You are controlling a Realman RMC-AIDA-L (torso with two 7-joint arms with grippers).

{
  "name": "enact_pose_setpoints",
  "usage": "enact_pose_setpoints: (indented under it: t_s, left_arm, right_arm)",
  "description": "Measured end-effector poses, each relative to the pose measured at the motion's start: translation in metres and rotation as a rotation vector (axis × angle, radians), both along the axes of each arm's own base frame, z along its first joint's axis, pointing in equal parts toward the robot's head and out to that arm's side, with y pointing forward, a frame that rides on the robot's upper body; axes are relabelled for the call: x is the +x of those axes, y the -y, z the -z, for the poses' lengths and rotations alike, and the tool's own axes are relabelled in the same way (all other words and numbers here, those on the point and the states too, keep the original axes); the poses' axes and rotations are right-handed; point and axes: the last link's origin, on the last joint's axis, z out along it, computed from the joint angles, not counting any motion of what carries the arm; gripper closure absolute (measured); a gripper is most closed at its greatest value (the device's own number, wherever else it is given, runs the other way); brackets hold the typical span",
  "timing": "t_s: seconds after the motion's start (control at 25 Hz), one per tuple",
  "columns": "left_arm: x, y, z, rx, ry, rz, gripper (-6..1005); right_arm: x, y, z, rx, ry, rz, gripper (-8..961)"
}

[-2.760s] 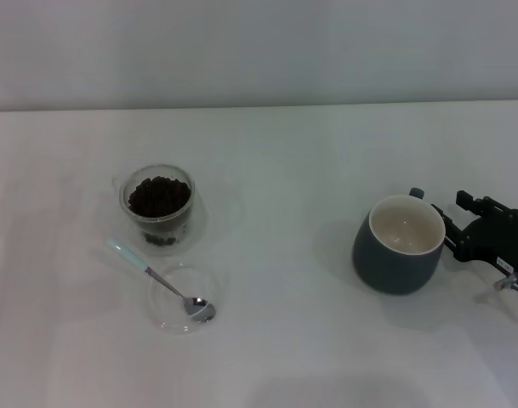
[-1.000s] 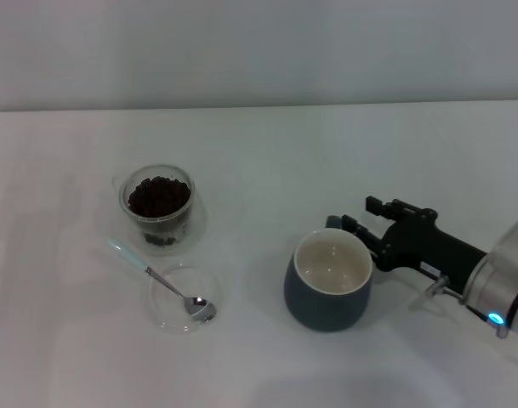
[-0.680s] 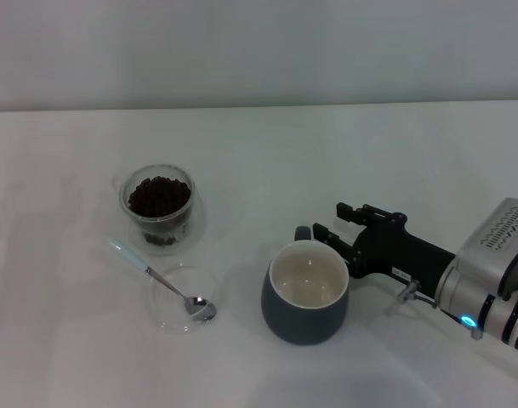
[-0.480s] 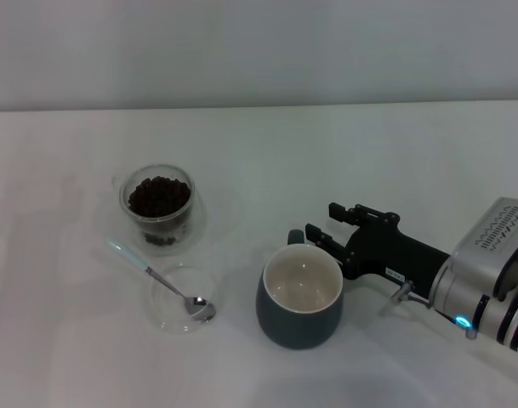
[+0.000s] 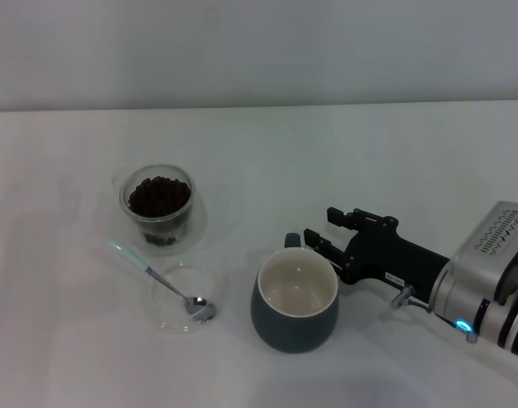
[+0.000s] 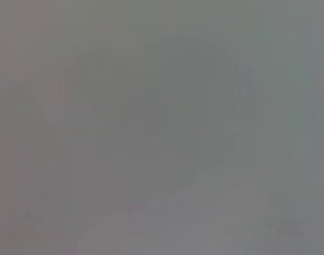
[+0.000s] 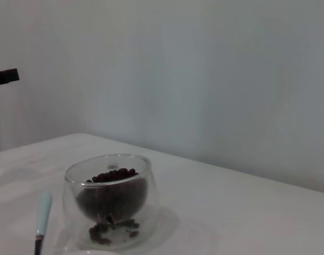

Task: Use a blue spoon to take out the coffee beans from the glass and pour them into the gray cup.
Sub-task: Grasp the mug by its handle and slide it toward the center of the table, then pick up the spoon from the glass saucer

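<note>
So on the desk [image 5: 327, 153]: glass [image 5: 158, 206] far left, spoon [image 5: 156, 279] just in front of it, its bowl in a dish [image 5: 184, 297], cup [image 5: 294, 300] off right.

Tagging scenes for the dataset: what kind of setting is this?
Probably a lab test bench, not a kitchen: a bare white table against a blank wall, holding only the glass of coffee beans, blue spoon, glass dish, gray cup.
</note>
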Motion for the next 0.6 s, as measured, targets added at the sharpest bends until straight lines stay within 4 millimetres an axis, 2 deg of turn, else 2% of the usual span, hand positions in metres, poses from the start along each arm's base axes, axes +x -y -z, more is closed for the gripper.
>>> enact_pose_setpoints:
  t_s: [0.4,0.6]
  left_arm:
    - [-0.003,0.003,0.0,0.002,0.001,-0.009,170]
    - [-0.005,0.006,0.003,-0.005,0.016,-0.016,170]
  right_arm:
    - [0.021,0.004,-0.011,0.043,0.048,0.032,423]
    - [0.042,-0.005,-0.041,0.189,0.051,0.103,423]
